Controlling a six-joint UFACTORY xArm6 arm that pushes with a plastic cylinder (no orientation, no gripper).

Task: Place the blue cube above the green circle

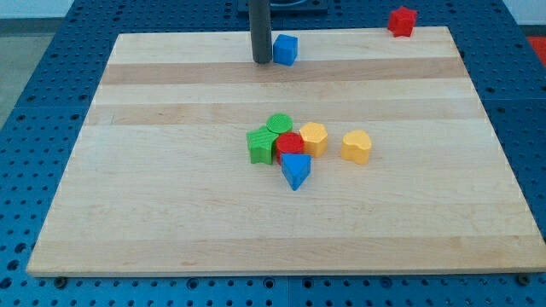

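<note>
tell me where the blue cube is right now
The blue cube sits near the wooden board's top edge, just right of my tip and well above the green circle.

We're in a robotics lab bench setup here: a pale wooden tabletop sits on a blue perforated mounting surface with regular holes. Small printed plastic blocks lie scattered across it, and a dark rod hangs at twelve o'clock.
</note>
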